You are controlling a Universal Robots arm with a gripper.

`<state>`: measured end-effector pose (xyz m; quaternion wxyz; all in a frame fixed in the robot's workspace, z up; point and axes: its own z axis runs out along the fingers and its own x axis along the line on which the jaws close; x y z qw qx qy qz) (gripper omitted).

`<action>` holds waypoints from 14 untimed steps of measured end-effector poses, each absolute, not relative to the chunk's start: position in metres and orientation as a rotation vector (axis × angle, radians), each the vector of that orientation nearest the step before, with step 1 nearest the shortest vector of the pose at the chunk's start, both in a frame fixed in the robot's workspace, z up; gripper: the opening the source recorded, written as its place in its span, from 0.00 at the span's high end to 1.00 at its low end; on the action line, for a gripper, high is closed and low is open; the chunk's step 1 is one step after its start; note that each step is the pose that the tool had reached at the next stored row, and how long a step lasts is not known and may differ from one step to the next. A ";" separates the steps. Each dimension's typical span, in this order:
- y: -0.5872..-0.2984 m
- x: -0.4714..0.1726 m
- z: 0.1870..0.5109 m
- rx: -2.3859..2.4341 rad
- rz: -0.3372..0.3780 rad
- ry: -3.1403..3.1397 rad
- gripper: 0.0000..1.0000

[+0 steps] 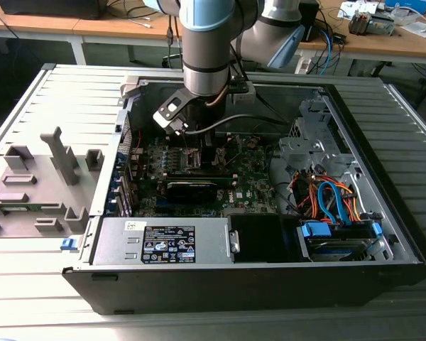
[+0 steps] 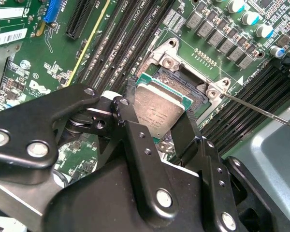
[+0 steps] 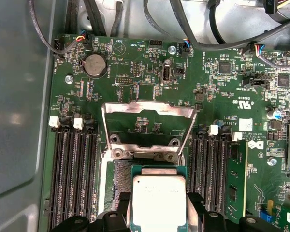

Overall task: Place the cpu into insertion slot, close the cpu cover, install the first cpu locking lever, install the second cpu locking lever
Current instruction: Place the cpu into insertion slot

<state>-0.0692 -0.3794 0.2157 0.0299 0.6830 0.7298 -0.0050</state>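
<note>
Evidently step one: the tool [image 2: 157, 126] clenches the cpu [image 3: 158, 200] by its edges, just over the insertion slot [image 2: 181, 79], cpu cover [image 3: 179, 108] standing open; seating it should call for square alignment and gentle lowering.

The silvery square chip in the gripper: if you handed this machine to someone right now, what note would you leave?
Gripper: shut on the small silvery-grey square cpu, held partly over the dark square insertion slot in the green board, not seated.
Thin silver window-frame cpu cover: swung open beside the slot.
Done: chip brought to the slot.
Left: seating it, closing the cover, both locking levers. One thin silver lever rod stands free.
</note>
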 end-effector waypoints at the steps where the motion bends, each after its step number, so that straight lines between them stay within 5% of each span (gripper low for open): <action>1: -0.379 -0.069 0.216 2.106 -0.015 2.250 0.46; 14: -0.379 -0.071 0.214 2.106 -0.015 2.250 0.46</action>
